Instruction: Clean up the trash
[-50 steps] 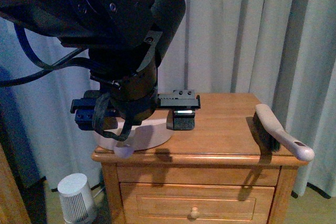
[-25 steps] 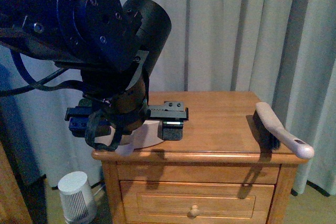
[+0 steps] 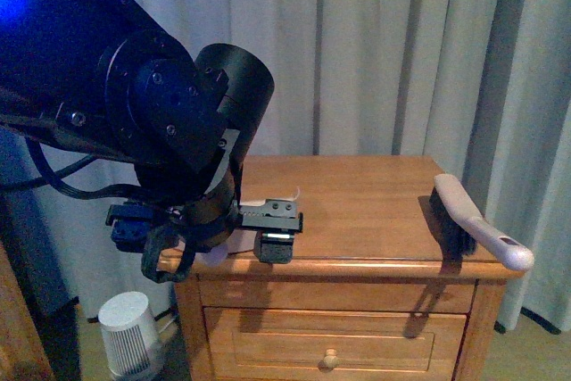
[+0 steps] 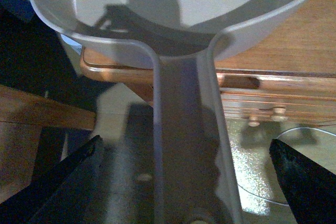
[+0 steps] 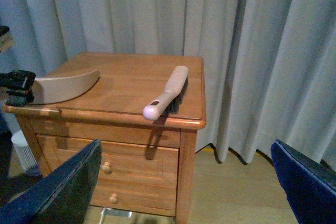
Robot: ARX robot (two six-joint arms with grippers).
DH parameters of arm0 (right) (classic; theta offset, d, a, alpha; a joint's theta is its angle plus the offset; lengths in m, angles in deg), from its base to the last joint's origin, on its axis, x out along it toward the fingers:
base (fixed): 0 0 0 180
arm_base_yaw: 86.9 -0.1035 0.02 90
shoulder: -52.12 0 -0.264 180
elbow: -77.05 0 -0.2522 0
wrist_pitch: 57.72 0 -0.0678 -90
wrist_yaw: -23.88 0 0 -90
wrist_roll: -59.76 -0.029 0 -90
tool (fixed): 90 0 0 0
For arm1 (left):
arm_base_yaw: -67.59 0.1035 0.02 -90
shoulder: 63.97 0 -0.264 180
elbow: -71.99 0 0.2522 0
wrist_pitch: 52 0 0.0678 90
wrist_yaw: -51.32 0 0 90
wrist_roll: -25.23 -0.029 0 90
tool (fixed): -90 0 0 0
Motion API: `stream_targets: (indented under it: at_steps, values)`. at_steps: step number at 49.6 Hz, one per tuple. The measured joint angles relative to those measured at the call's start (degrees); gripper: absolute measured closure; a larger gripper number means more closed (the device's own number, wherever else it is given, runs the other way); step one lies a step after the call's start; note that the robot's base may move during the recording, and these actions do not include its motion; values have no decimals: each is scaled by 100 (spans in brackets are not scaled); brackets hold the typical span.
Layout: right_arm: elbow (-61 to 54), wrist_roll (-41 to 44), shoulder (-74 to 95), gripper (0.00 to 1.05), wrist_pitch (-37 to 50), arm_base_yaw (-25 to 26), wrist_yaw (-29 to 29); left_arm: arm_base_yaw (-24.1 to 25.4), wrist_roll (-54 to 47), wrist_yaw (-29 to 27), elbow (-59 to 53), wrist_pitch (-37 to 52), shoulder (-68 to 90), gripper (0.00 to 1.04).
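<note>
My left arm point(image 3: 152, 122) blocks the nightstand's point(image 3: 366, 211) left end in the front view. My left pincer point(image 4: 185, 145) is spread either side of the dustpan handle point(image 4: 184, 103); my right pincer point(image 5: 185, 144) gapes empty, well back. A brush point(image 3: 477, 220) overhangs the right edge. I cannot spot the trash.

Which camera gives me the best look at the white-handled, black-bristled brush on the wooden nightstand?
Right wrist view: the brush lies whole and unobstructed, its handle overhanging the front edge of the nightstand. Front view shows it foreshortened at the right side. Left wrist view misses it.
</note>
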Motion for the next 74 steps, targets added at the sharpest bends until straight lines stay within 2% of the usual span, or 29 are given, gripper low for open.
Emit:
stream_targets:
  at_steps: [26, 35, 43, 62, 74]
  values:
    - [0, -2, 0, 7, 0, 0, 0, 92, -184, 24, 31, -4, 33, 8]
    - [0, 0, 0, 7, 0, 0, 0, 136, -247, 24, 55, -109, 33, 50]
    - [0, -2, 0, 7, 0, 0, 0, 138, -254, 42, 66, -140, 33, 75]
    - [0, -2, 0, 7, 0, 0, 0, 188, -334, 70, 63, -76, -50, 77]
    - [0, -2, 0, 7, 0, 0, 0, 280, -636, 151, -149, 332, -597, 77]
